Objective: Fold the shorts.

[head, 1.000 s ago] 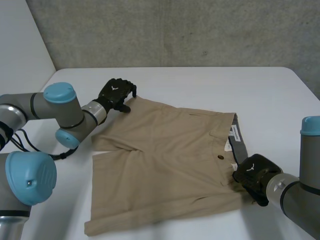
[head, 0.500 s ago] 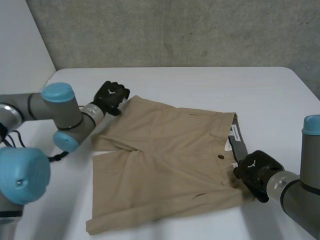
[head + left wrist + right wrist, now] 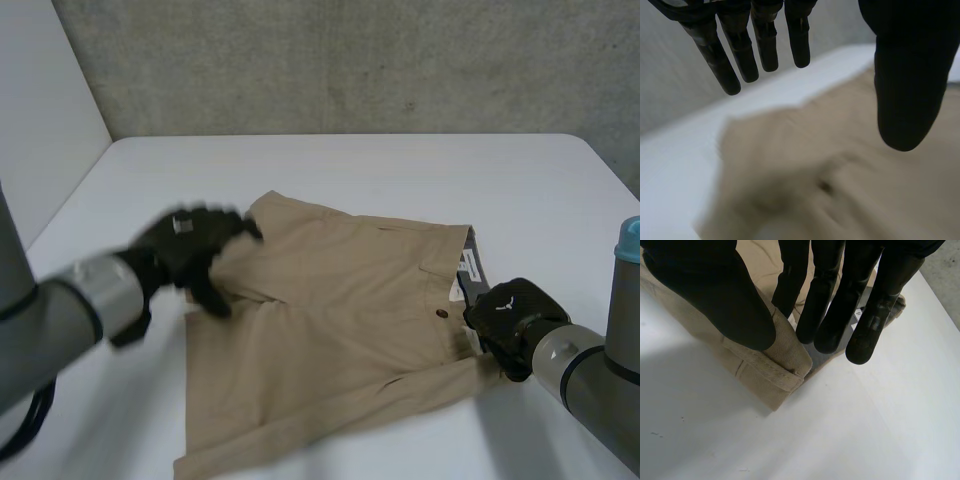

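Note:
Tan shorts (image 3: 340, 320) lie flat on the white table (image 3: 400, 170), waistband to the right and legs to the left. My left hand (image 3: 190, 250) hovers over the far leg near its hem. In the left wrist view that hand (image 3: 907, 75) is open, fingers straight above the shorts (image 3: 840, 165), holding nothing. My right hand (image 3: 510, 318) is at the near end of the waistband. In the right wrist view the right hand (image 3: 705, 285) pinches a folded bit of waistband (image 3: 772, 370) between thumb and fingers.
The grey inside of the waistband (image 3: 472, 275) with a white label shows at the shorts' right end. Bare white table (image 3: 865, 430) surrounds the shorts. A grey wall stands behind the table's far edge.
My left hand has let go of the far leg's corner, opened, and swung nearer over that leg. The right hand keeps its pinch on the waistband and has hardly moved.

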Robot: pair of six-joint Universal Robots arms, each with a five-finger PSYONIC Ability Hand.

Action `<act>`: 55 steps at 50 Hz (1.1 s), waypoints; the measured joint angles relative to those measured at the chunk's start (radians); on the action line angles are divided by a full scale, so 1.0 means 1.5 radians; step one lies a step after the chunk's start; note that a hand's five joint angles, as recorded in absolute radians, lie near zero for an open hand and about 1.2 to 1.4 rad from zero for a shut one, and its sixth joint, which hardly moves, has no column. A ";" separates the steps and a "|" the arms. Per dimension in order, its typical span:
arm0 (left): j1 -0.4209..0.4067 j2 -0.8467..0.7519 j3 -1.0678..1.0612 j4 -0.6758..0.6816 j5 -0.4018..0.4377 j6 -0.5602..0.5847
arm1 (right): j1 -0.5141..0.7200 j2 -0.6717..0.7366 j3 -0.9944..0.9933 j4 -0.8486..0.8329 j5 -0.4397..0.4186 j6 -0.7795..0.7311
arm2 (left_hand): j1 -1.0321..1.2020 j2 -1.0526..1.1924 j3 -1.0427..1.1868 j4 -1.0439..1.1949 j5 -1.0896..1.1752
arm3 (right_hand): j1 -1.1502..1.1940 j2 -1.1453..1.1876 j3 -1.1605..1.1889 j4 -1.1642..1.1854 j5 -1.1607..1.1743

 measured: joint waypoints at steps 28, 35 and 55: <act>-0.173 0.045 -0.230 0.030 -0.235 -0.062 | -0.009 -0.040 0.010 -0.006 0.000 0.031 | 0.222 0.208 0.201 0.202 0.199 | 0.000 0.000 0.000 0.000 0.000; -0.181 0.042 -0.232 0.037 -0.254 -0.056 | -0.011 -0.043 0.006 -0.010 0.000 0.051 | 0.491 0.523 0.519 0.523 0.506 | 0.000 0.000 0.000 0.000 0.000; -0.114 -0.158 0.178 0.110 -0.255 0.226 | 0.005 0.062 -0.195 -0.094 0.057 0.097 | 0.491 0.536 0.531 0.539 0.506 | 0.000 0.000 0.000 0.000 0.000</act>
